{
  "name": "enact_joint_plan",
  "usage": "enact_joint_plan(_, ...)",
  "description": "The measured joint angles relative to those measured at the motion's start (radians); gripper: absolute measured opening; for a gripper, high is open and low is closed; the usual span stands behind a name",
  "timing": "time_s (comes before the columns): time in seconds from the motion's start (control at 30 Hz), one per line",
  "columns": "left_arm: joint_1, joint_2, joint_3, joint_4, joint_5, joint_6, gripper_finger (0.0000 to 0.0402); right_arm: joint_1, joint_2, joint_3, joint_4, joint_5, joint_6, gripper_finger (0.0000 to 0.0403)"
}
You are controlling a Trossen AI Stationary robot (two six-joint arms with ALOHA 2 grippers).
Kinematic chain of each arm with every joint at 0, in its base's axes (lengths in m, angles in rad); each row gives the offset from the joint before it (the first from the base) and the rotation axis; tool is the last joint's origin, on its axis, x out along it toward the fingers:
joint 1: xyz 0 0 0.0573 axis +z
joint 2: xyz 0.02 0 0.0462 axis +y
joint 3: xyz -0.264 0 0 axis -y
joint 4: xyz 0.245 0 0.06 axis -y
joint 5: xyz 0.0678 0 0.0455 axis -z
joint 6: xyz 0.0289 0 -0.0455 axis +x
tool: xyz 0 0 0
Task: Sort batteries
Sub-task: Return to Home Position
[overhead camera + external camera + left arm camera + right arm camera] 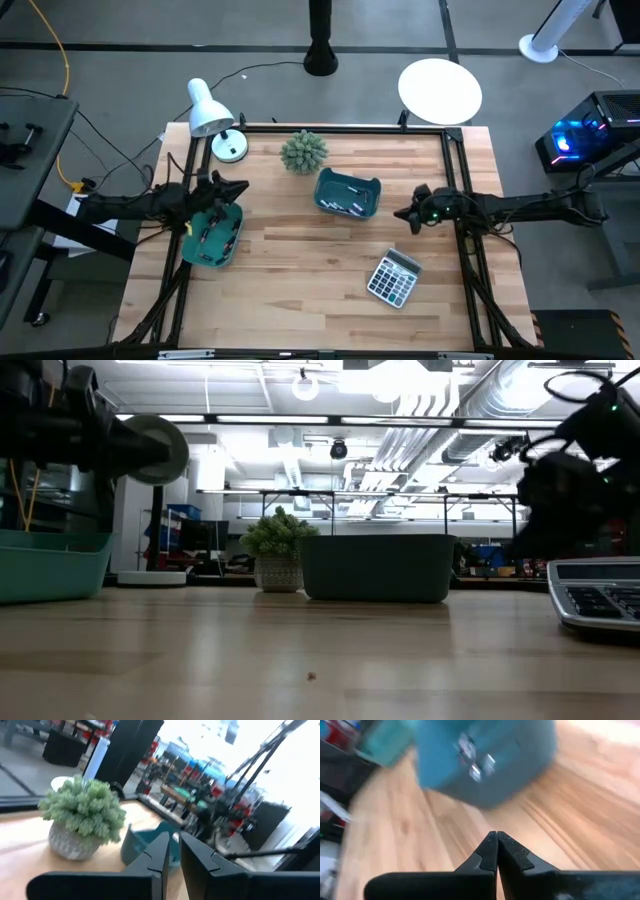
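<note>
The left tool (240,188) is hanging high above the far edge of the teal tray (228,254) on the left side of the desk (300,300). Its two flat, dark fingers (156,856) are standing almost together, with only a narrow slit showing between them, and they are gripping nothing. The right tool (400,214) is hovering over bare wood between the blue bin (320,190) and the calculator (393,278). Its wedge-shaped tips are touching, and it is carrying nothing.

The silvery batteries (352,207) are lying flat on the floor of the blue bin, a rounded plastic tub. Their long axes are pointing in mixed directions, most of them roughly across the desk. In the right wrist view they are showing only as pale blurs. The dark batteries (207,238) are lying in the teal tray as thin streaks, mostly on a slant, though they are too small to be sure which way each is pointing.

A spiky potted plant (304,152) in a pale pot is sitting just behind the bin, and a white lamp (208,108) is standing at the far left corner. The desk top is showing light wooden planks.
</note>
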State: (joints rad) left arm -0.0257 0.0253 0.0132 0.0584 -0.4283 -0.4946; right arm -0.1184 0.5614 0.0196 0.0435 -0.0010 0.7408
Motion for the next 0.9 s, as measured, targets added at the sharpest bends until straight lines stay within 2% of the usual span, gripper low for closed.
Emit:
enact_joint_plan(0.07, 0.000, -0.023, 0.001, 0.009, -0.003, -0.001, 0.0037, 0.000, 0.002, 0.002, -0.068, 0.000, 0.001, 0.0000)
enact_joint_plan(0.2, -0.002, -0.022, 0.000, 0.003, 0.003, -0.001, 0.0037, 0.007, -0.059, 0.002, -0.062, -0.003, -0.007, 0.0000)
enact_joint_plan(0.3, -0.002, -0.022, 0.000, 0.003, 0.005, -0.001, 0.0037, 0.008, -0.194, 0.002, -0.062, -0.003, -0.005, 0.0000)
enact_joint_plan(0.5, -0.002, -0.022, 0.000, 0.003, 0.004, 0.000, 0.0037, 0.003, -0.563, -0.003, -0.039, -0.004, -0.007, 0.0000)
enact_joint_plan(0.67, -0.003, -0.022, 0.000, 0.004, 0.007, 0.001, 0.0037, -0.001, -0.562, -0.010, 0.179, 0.002, 0.000, 0.0000)
enact_joint_plan(0.9, -0.007, -0.022, 0.000, 0.015, 0.001, 0.001, 0.0037, -0.021, -0.560, -0.010, 0.165, 0.000, 0.002, 0.0000)
